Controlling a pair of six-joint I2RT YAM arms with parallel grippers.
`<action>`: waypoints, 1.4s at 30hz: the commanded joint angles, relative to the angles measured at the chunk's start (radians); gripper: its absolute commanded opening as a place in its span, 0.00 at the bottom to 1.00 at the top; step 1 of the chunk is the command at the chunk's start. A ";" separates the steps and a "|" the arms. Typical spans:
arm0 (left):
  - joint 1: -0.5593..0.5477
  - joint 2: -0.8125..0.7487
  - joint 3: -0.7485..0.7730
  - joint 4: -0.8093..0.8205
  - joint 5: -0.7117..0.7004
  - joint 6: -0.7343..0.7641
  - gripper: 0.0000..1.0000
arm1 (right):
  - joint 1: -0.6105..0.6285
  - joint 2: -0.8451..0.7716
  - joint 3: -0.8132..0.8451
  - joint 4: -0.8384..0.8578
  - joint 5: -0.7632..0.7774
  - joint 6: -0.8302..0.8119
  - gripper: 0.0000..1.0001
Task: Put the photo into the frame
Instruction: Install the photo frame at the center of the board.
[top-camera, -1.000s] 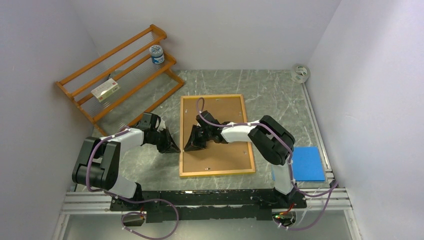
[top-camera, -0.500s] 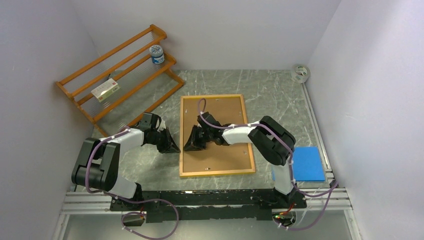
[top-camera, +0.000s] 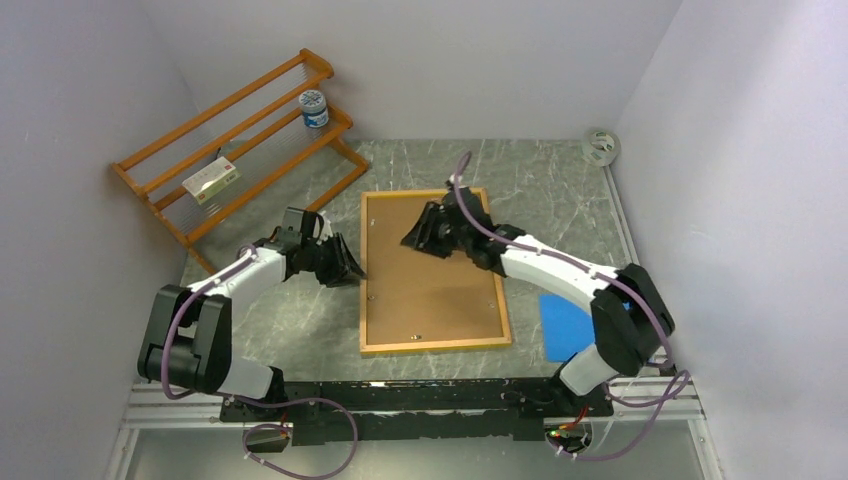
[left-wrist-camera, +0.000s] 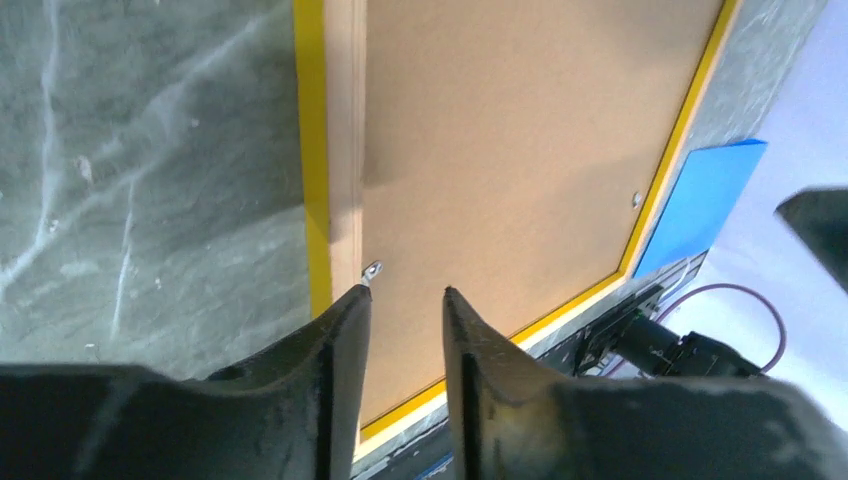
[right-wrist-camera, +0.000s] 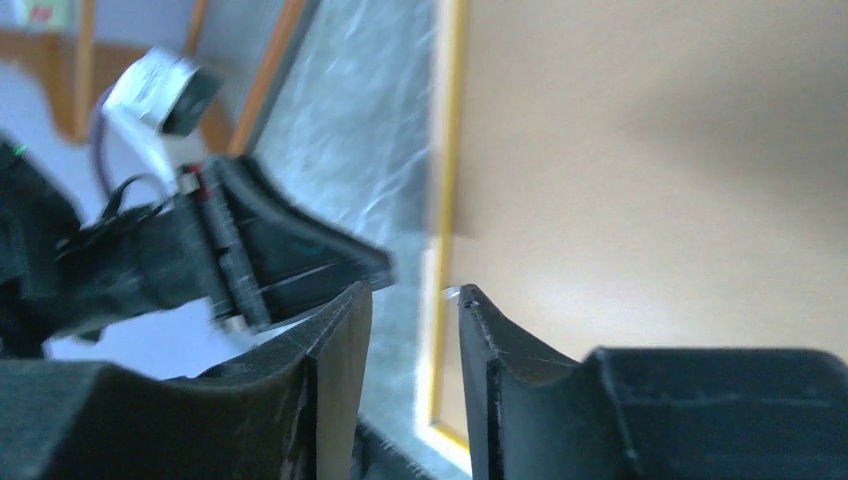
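The frame (top-camera: 434, 345) lies face down on the table, with its yellow rim (left-wrist-camera: 310, 150) around the brown backing board (top-camera: 430, 290). The photo is not in view. My left gripper (top-camera: 353, 271) is open and empty at the frame's left edge. In the left wrist view its tips (left-wrist-camera: 405, 292) straddle the inner edge of the rim, beside a small metal tab (left-wrist-camera: 372, 270). My right gripper (top-camera: 410, 239) is open and empty over the far part of the board. In the right wrist view its tips (right-wrist-camera: 412, 290) sit near the frame's left rim (right-wrist-camera: 447, 150).
The orange slatted rack (top-camera: 230, 150) stands at the back left and holds a jar (top-camera: 314, 108) and a small box (top-camera: 211, 181). A tape roll (top-camera: 600, 146) lies at the back right. The blue sheet (top-camera: 566, 326) lies right of the frame, partly under my right arm.
My right gripper has moved from the board's left middle to its far part, and the arm now stretches over the blue sheet. My left gripper has moved slightly up and towards the back at the frame's left edge.
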 joint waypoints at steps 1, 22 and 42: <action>0.010 0.037 0.059 0.035 -0.036 0.010 0.41 | -0.109 -0.076 0.024 -0.277 0.225 -0.136 0.46; 0.044 0.337 0.240 0.067 -0.031 0.056 0.53 | -0.371 0.408 0.512 -0.643 0.449 -0.440 0.70; 0.049 0.377 0.264 0.045 -0.035 0.075 0.49 | -0.417 0.549 0.587 -0.637 0.336 -0.559 0.54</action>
